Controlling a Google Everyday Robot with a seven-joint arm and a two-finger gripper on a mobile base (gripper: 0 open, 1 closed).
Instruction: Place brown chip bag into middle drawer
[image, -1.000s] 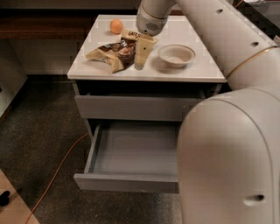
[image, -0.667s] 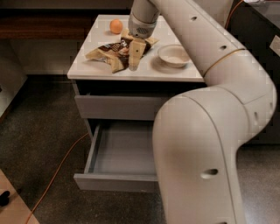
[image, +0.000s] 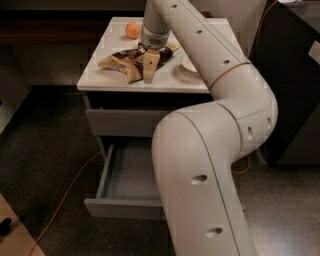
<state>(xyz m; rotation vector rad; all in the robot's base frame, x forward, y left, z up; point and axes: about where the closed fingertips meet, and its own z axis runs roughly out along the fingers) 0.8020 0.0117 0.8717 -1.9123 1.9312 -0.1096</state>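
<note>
The brown chip bag (image: 119, 61) lies flat on the white cabinet top (image: 100, 80), tan ends and a dark middle. My gripper (image: 149, 69) points down at the bag's right part, at or just above its surface, near the top's front edge. I cannot tell whether it touches the bag. The middle drawer (image: 127, 172) stands pulled open below, its grey floor bare. My arm hides the drawer's right half.
A small orange ball (image: 132, 30) sits at the back of the cabinet top. An off-white bowl (image: 186, 64) is mostly hidden behind my arm. The top drawer front (image: 120, 122) is closed. An orange cable (image: 65, 197) runs across the dark floor at the left.
My arm has swung left across the view and now covers most of the bowl and the drawer's right side. The gripper has shifted a little left over the bag. The bag has not moved.
</note>
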